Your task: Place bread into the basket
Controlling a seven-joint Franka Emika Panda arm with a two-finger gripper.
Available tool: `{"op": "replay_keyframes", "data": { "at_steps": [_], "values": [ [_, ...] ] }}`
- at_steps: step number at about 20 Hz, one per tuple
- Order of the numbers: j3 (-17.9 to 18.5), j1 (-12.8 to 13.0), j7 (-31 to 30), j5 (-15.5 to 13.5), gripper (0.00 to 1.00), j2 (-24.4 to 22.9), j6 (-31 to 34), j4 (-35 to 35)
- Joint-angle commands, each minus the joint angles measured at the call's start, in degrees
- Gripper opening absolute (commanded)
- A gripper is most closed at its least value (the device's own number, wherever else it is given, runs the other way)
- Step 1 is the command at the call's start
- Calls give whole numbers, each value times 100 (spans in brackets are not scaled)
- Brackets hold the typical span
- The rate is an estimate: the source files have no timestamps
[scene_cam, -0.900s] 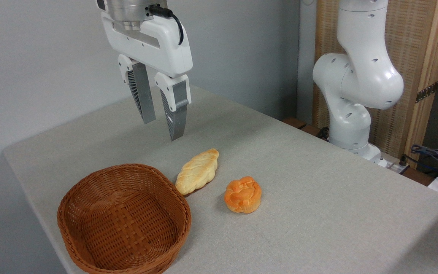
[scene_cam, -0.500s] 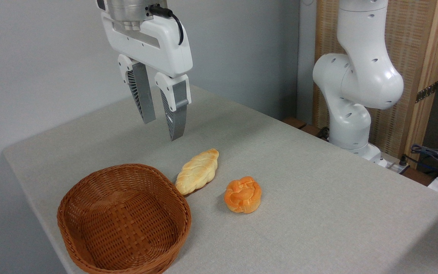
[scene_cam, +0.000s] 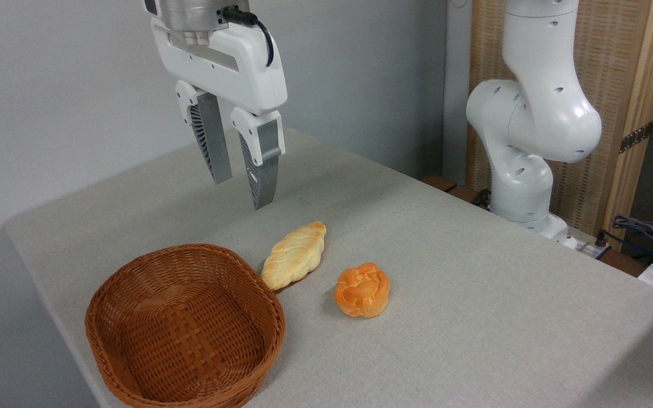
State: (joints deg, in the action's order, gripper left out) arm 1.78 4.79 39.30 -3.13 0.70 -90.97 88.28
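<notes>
- Arm (scene_cam: pixel 530 113): glossy white rounded housings with small dark recessed screw holes, joined by bulbous joints.
- Wrist flange (scene_cam: pixel 190 14): brushed silver metal cylinder.
- Hand (scene_cam: pixel 241 190): white angular body with a row of small dark screw holes.
- Fingers (scene_cam: pixel 213 141): grey, tapered, ribbed on the sides, seated in white mounts.
- Cable (scene_cam: pixel 255 28): black, looping from the wrist connector.

Grey wall (scene_cam: pixel 77 85) behind grey table (scene_cam: pixel 474 317); wooden screen (scene_cam: pixel 627 85) right.
</notes>
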Motion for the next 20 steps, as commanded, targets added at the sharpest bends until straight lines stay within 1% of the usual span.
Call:
{"op": "replay_keyframes", "data": {
  "at_steps": [1,3,7,9,11,13,15,16,18,20],
  "values": [
    [68,13,7,-144,100,-26,168,-91],
    [68,22,-1,-135,100,-113,168,-39],
    [68,13,16,-144,100,-544,19,470],
    [59,13,34,-144,100,-868,-261,943],
    [24,22,34,-144,100,-1298,-701,1619],
    [-11,48,34,-135,100,-1563,-948,2148],
    [-20,136,-1,-179,100,-1590,-1246,2482],
    [-29,188,-45,-248,100,-1590,-1369,2675],
    [-29,198,-72,-529,100,-1599,-1554,2966],
    [-55,250,-98,-583,100,-1599,-1739,3212]
  ]
}}
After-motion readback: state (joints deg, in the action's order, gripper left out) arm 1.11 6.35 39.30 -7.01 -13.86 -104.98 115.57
